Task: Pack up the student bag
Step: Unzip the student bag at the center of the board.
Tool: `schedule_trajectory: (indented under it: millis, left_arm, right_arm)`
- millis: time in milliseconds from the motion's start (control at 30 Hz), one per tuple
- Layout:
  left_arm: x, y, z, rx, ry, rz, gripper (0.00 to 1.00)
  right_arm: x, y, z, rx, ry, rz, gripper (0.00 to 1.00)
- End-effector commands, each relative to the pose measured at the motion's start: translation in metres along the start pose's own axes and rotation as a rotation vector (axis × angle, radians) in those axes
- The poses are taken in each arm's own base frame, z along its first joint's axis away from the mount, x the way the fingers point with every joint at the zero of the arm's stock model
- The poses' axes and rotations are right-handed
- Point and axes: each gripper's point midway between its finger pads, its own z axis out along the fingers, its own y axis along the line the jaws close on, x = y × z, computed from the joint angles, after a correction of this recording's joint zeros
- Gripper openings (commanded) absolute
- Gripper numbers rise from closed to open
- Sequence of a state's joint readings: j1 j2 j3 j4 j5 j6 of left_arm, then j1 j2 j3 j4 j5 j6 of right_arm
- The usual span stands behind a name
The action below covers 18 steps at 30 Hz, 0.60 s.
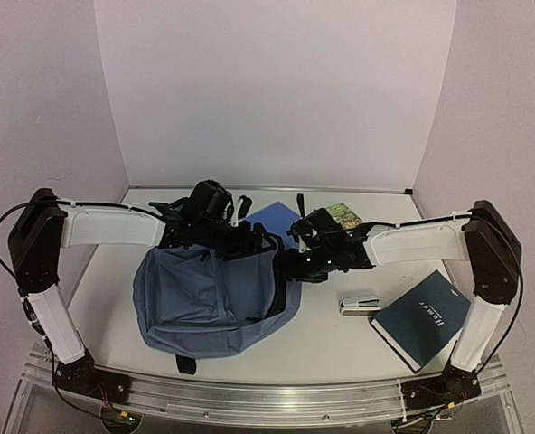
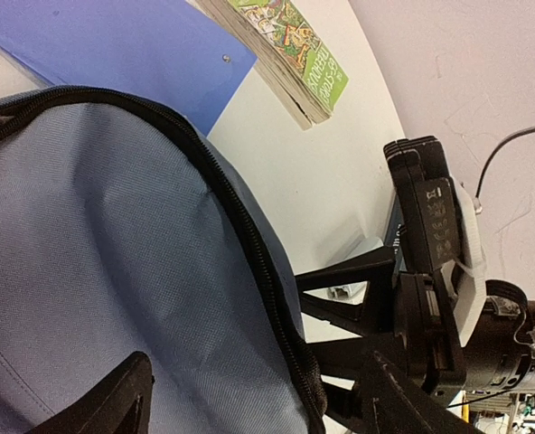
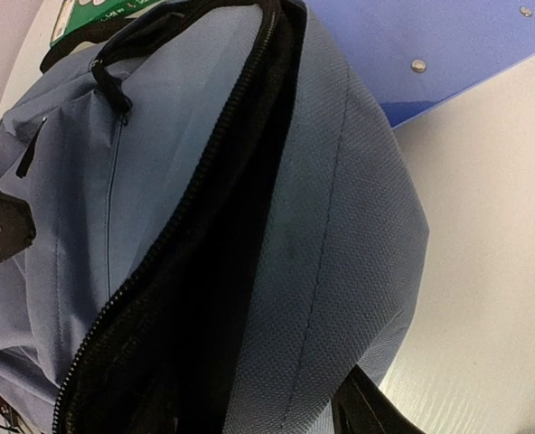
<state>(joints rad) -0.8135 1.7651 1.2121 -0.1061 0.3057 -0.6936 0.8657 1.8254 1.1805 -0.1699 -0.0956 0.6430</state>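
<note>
The work in hand appears to be spreading the mouth of the student bag (image 1: 204,303) so the loose items can go in. The bag is lying on the table (image 1: 340,357) left of centre, its unzipped top pointing toward the blue folder (image 1: 272,220) and reaching its near edge.

To do this well, each gripper should be taking only 1 layer of the zip rim (image 2: 254,253), on opposite sides, then drawing apart and slightly up. The 2 wrists are crowding each other, so the pull should be slow.

The left gripper (image 2: 257,357) is standing with its fingers wide apart, straddling the zip rim without clamping it. The right gripper (image 3: 189,306) is likewise spread wide over the dark opening, gripping nothing. The green paperback (image 1: 344,213), a small stapler-like item (image 1: 360,305) and the dark blue book (image 1: 426,316) are waiting outside the bag.
</note>
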Motion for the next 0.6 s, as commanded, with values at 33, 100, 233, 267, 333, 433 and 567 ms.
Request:
schedule_trajectory:
  millis: [33,100,233,267,333,433,567]
  left_arm:
    - [-0.009,-0.010,-0.009,0.004,-0.017,0.005,0.81]
    - [-0.008,-0.009,-0.007,0.004,-0.011,0.001,0.82]
    - [-0.005,-0.005,-0.002,-0.010,0.010,-0.010,0.83]
    - [-0.004,-0.004,-0.002,-0.013,0.016,-0.012,0.83]
    - [-0.002,-0.001,0.000,-0.026,0.026,-0.017,0.80]
    - [0.004,0.007,0.001,-0.060,0.048,-0.027,0.75]
    - [0.012,0.011,0.003,-0.065,0.076,-0.032,0.67]
  right_arm:
    - [-0.009,0.047,-0.012,-0.132,-0.059,-0.049,0.60]
    - [-0.011,0.055,-0.017,-0.150,-0.073,-0.057,0.62]
    - [-0.009,0.064,-0.017,-0.158,-0.077,-0.069,0.63]
    - [-0.008,0.064,-0.016,-0.157,-0.076,-0.069,0.63]
    - [-0.007,0.065,-0.015,-0.155,-0.075,-0.071,0.63]
    - [-0.007,0.067,-0.015,-0.151,-0.081,-0.071,0.66]
    - [-0.008,0.069,-0.017,-0.150,-0.091,-0.073,0.70]
